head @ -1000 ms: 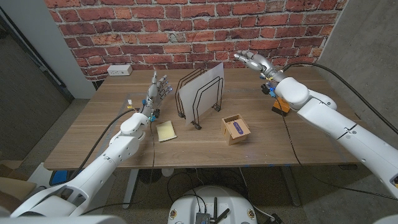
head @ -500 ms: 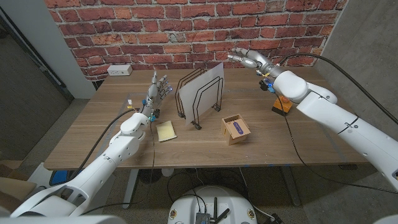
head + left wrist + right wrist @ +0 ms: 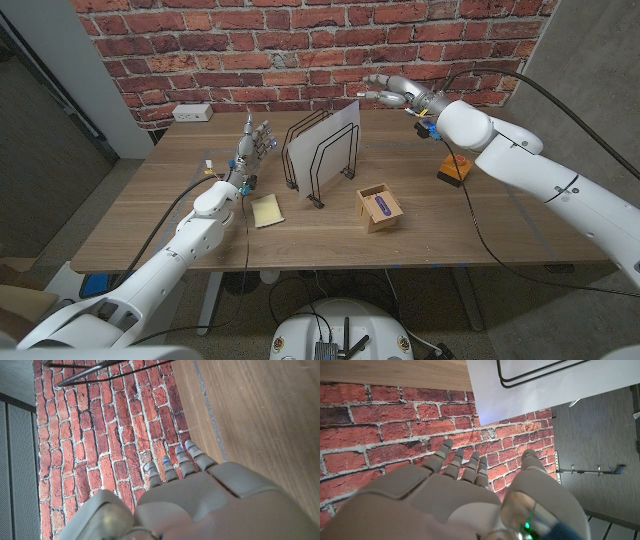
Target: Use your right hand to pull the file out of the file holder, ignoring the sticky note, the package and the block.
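My right hand [image 3: 398,92] hangs in the air above the far side of the table [image 3: 150,215], its fingers [image 3: 376,97] spread apart and reaching toward the upper corner of the file [image 3: 333,143], near it but not touching; it holds nothing. In the right wrist view my fingers [image 3: 462,466] point at the brick wall [image 3: 390,435], with the white sheet of the file [image 3: 555,387] and the black wire loops of the file holder [image 3: 530,375] ahead of them. The file stands upright in the file holder [image 3: 310,160], in the middle slot, near the middle of the table. My left hand [image 3: 255,142] hangs above the table just beside the holder on my left, fingers [image 3: 262,132] upright and slightly apart, gripping nothing. The yellow sticky note [image 3: 266,210] lies flat in front of the holder, the cardboard package [image 3: 379,207] sits near the holder's front on my right, and the orange block [image 3: 451,170] lies further to my right, under my right forearm.
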